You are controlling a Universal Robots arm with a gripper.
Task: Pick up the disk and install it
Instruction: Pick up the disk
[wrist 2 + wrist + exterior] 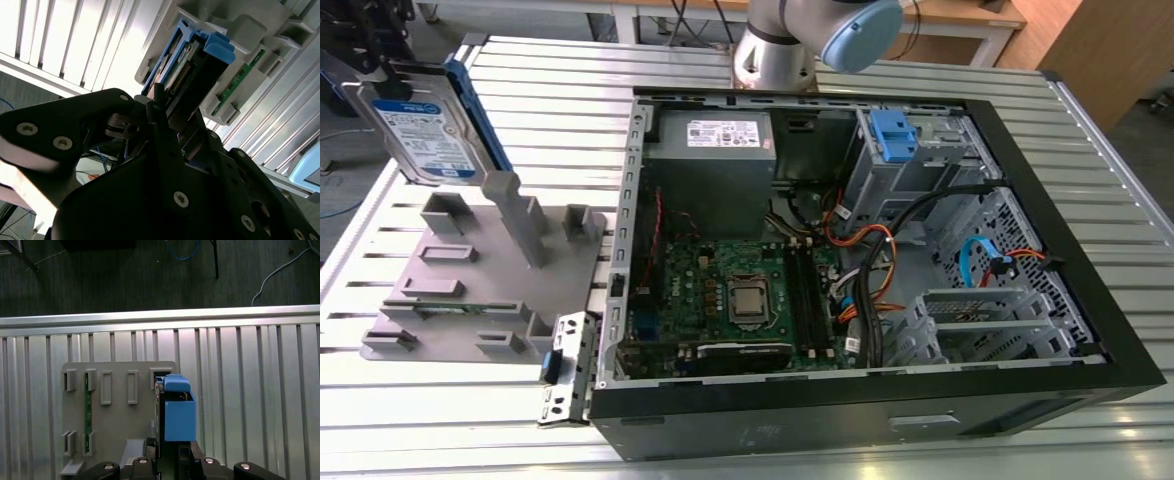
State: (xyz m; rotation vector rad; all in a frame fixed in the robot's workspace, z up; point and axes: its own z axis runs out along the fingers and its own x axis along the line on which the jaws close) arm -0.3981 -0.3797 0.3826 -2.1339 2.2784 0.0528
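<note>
The disk (430, 128), a silver drive with a white-and-blue label in a blue bracket, is held on edge at the exterior view's far left, above the grey holder plate (467, 290). My gripper (390, 72) is shut on its upper end. In both wrist views the disk's blue end tab (179, 412) (216, 49) sticks out beyond my gripper (172, 462) (172, 117), with the holder plate (120, 390) behind it. I cannot tell whether the disk still touches the plate's slot.
The open computer case (1067, 300) lies at the exterior view's right, with a motherboard, cables and a drive bay holding a blue clip (891, 135). A green memory stick (88, 410) sits in the holder plate. The arm's base (781, 45) stands behind the case on the slatted aluminium table (520, 80).
</note>
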